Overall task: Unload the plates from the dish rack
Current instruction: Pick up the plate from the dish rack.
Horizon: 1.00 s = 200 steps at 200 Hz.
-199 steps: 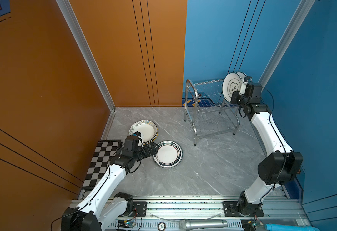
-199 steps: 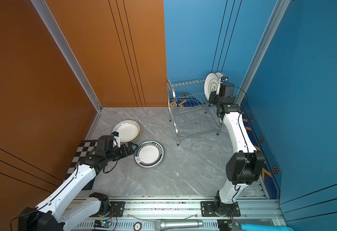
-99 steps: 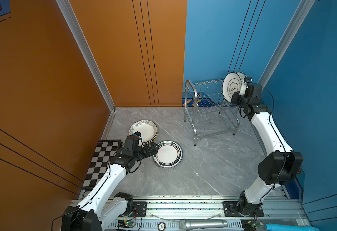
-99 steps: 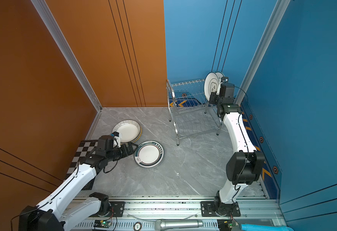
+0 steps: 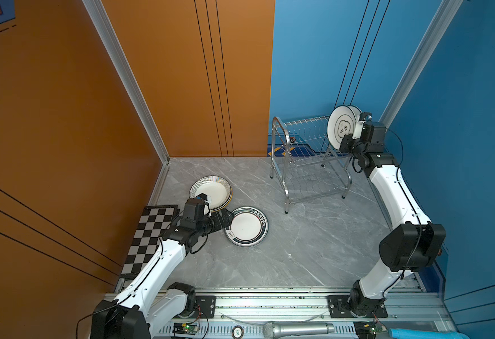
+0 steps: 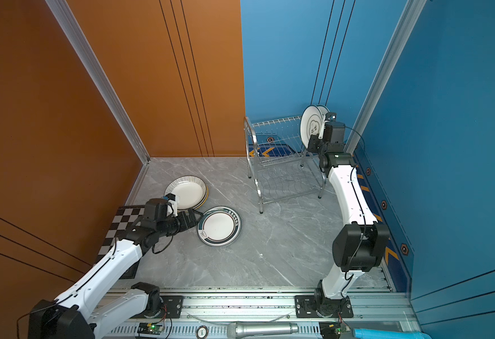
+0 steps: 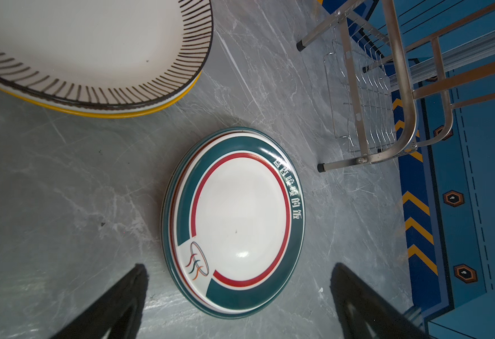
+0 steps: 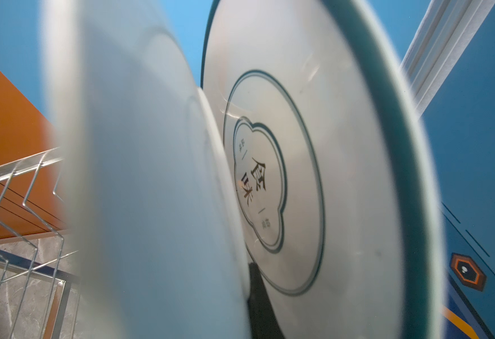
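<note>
Plates, two upright in dish rack top tier: my right gripper clamps front plate rim, one finger slipped before rear plate, presumably for lifting out. Left gripper: spread wide, empty, at banded stack edge.

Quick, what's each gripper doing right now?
Left gripper: open, holding nothing.
Right gripper: shut on the upright round white ceramic plate in the steel wire dish rack.
</note>
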Motion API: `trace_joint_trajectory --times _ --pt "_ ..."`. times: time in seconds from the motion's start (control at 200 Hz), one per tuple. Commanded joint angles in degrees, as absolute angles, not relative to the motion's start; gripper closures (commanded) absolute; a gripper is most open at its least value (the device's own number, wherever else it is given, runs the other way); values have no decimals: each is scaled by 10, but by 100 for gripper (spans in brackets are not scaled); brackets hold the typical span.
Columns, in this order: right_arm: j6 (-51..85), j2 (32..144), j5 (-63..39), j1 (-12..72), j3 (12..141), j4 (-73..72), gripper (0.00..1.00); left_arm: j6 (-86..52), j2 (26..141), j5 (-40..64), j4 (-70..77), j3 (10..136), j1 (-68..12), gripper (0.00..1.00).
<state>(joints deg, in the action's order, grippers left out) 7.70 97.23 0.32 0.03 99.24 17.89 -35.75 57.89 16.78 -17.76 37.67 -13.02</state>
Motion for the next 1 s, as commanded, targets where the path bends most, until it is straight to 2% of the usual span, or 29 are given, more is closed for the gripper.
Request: trace_joint_trajectory --times 0.0,0.22,0.481,0.776,0.871,0.996 --pt "93 921 -9 4 999 147 100 -346 582 180 -179 382 -125 2" --pt "115 892 -29 5 993 122 100 -345 579 182 -178 380 -126 2" --pt "182 822 -109 5 949 86 100 -341 573 186 -175 378 -132 2" --pt "388 657 -296 -25 707 -86 100 -346 569 193 -152 372 -151 2" --pt "414 596 -322 -22 634 -88 100 -347 571 194 -144 371 -159 2" --pt "433 513 -330 -20 557 -19 100 -348 577 193 -134 373 -170 2"
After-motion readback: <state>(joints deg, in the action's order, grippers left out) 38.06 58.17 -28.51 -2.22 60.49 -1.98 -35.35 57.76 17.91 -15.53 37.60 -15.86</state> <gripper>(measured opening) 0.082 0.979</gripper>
